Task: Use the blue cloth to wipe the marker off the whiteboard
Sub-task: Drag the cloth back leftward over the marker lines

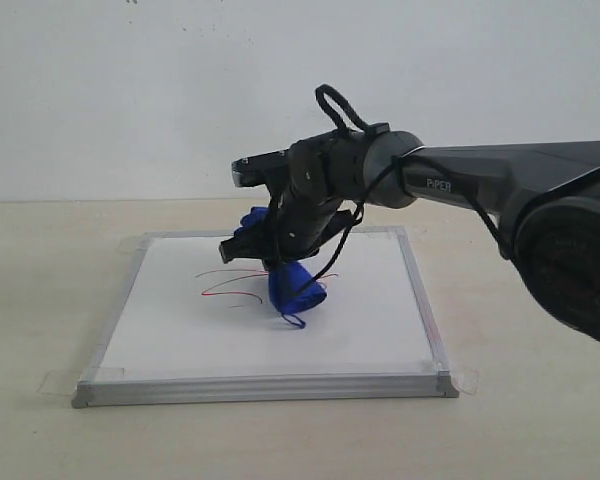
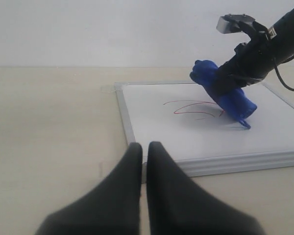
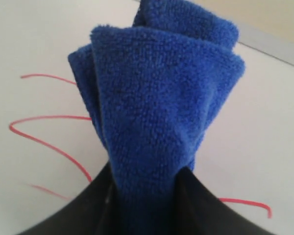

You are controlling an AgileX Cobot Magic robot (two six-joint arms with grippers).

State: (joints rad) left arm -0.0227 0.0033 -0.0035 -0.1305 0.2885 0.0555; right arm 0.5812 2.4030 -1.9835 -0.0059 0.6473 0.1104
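Observation:
The whiteboard (image 1: 360, 320) lies flat on the table, silver-framed. Thin red marker (image 1: 225, 290) loops run across its middle. My right gripper (image 1: 280, 258) reaches in from the right and is shut on the blue cloth (image 1: 296, 288), whose lower end rests on the board right at the red lines. In the right wrist view the blue cloth (image 3: 157, 107) bulges out between the two black fingers (image 3: 206, 205), with the marker (image 3: 44, 137) beside it. In the left wrist view my left gripper (image 2: 144, 147) hovers shut and empty near the board's front corner, with the blue cloth (image 2: 228, 95) and the marker (image 2: 191, 107) beyond.
Beige table (image 1: 40, 300) surrounds the board on all sides. Clear tape (image 1: 58, 383) holds the board's corners down. A white wall stands behind. The right arm's black forearm (image 1: 500, 180) stretches over the board's right half.

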